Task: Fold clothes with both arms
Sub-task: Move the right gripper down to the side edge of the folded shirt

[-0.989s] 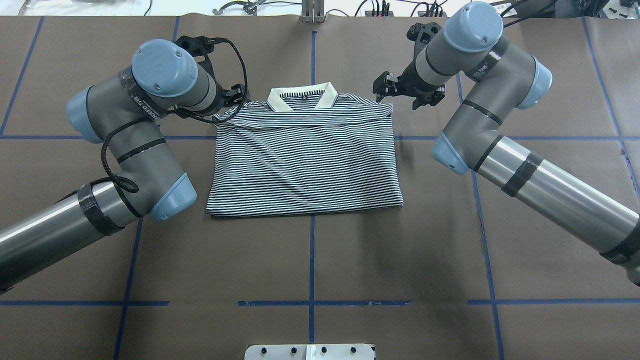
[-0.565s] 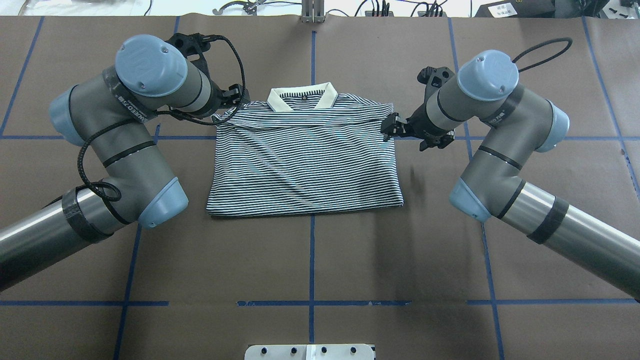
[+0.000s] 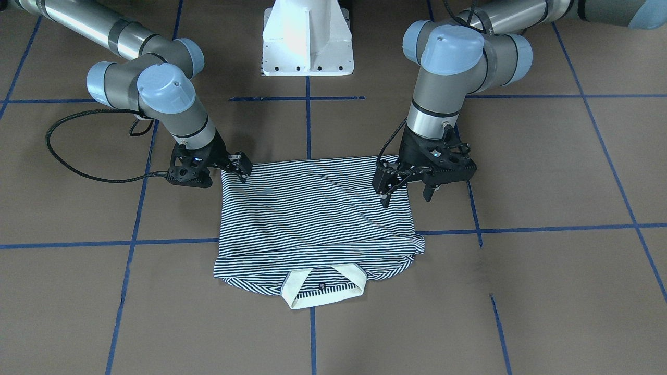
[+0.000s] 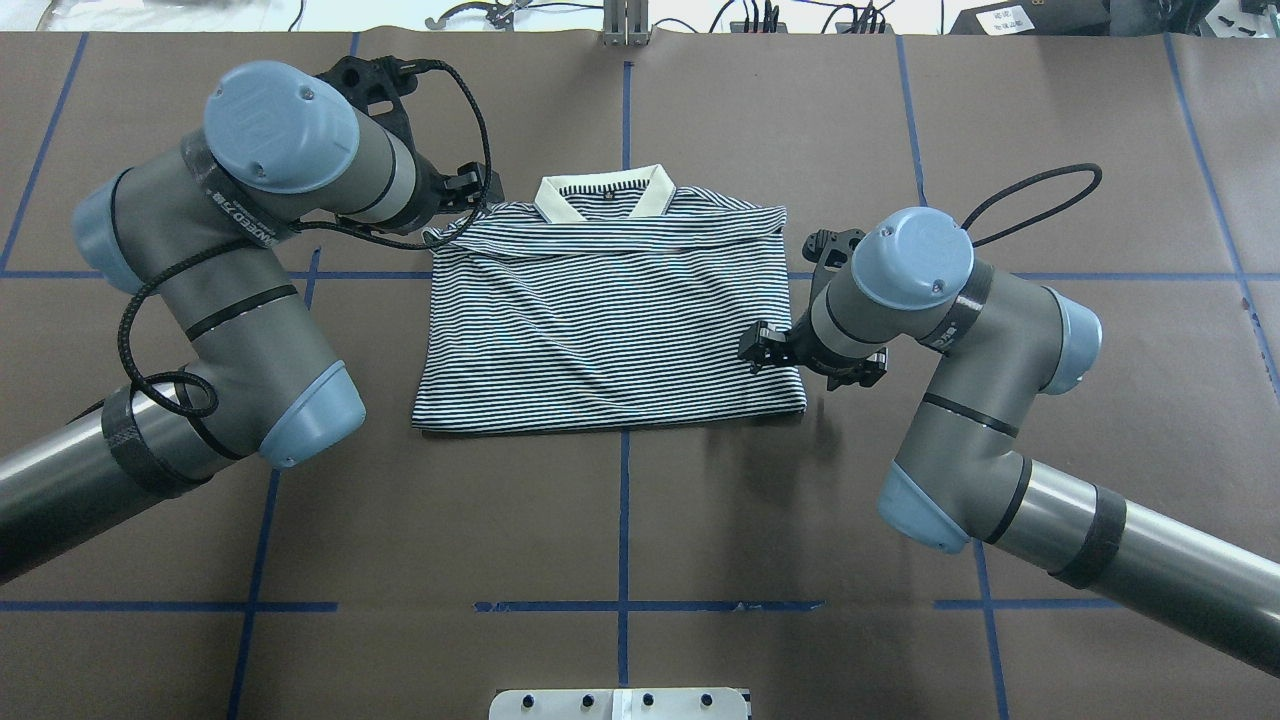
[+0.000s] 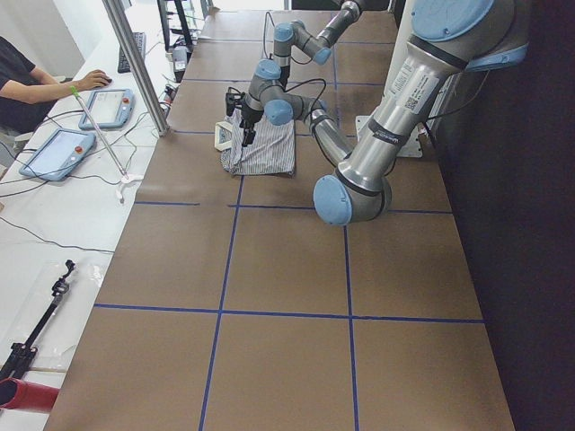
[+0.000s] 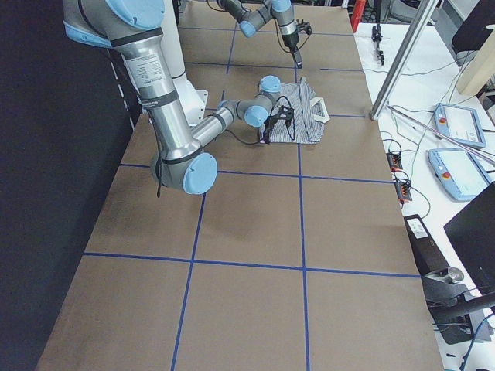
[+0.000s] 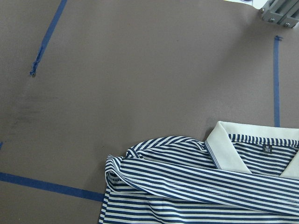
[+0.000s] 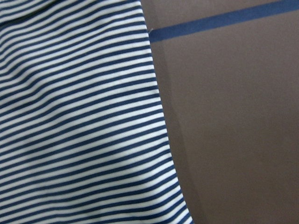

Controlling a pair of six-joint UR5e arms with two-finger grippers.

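Though shirt point(image 4: 610, 320) lies flat, label point(image 7: 266, 149) (dark) is unreadable.

shirt point(image 4: 610, 320) mid-table point(image 4: 620, 520), collar point(image 4: 603, 197) on far side | left gripper point(image 3: 405, 198) above shirt's left side | right gripper point(image 4: 758, 352) at its near-right corner

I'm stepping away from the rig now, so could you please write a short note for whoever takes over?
Left gripper: looks open and empty, above the shirt's corner beside the collar.
Right gripper: low at the shirt's right edge, toward the end away from the collar; open.
Shirt: flat on the table, collar on the far side.
Done: folded to a compact rectangle, sleeves tucked in.
Left: probably one more fold; no cloth visibly gripped.
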